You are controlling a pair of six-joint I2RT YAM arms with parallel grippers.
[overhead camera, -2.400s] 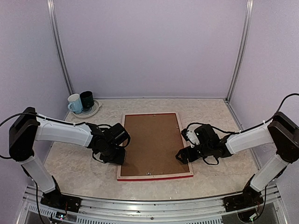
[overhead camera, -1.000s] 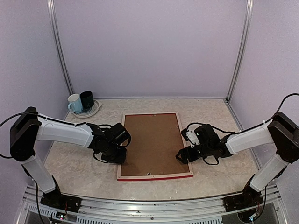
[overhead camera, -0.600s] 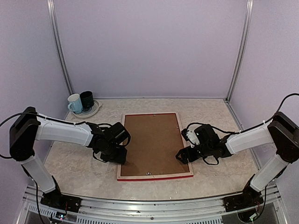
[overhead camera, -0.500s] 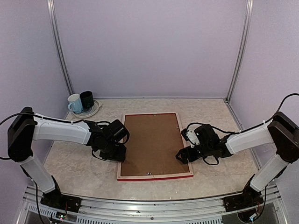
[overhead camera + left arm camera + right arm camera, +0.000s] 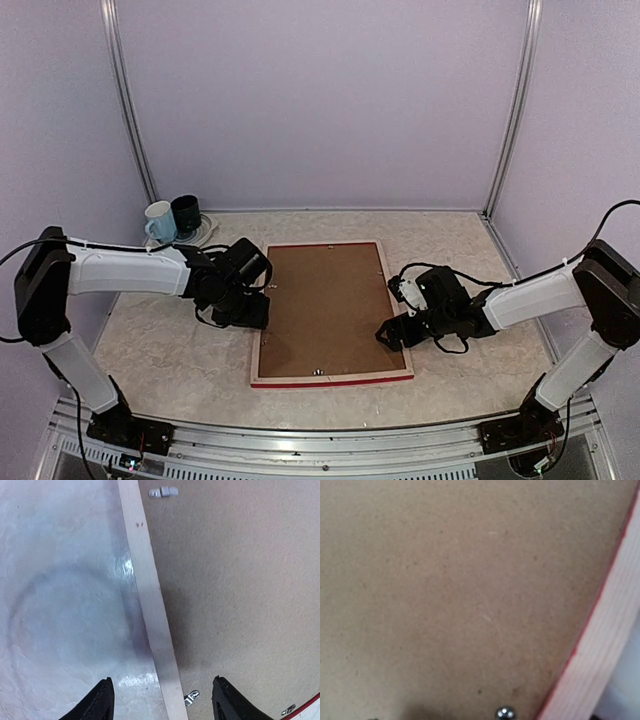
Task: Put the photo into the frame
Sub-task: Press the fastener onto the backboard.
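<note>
The frame (image 5: 330,379) showed pale bare wood on its rails with a thin red line along the outer edge. The backing board (image 5: 325,300) was a flat, finely speckled brown, dotted with small silvery clips (image 5: 163,491). The table (image 5: 170,360) was cream marbled with faint grey veins, the walls (image 5: 320,100) plain lavender, one mug (image 5: 159,221) pale blue-white, the other mug (image 5: 186,213) dark green, their plate (image 5: 204,238) white.

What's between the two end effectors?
The frame, back up, with its brown backing board, lies between the left end effector and right end effector; the top view shows it.
</note>
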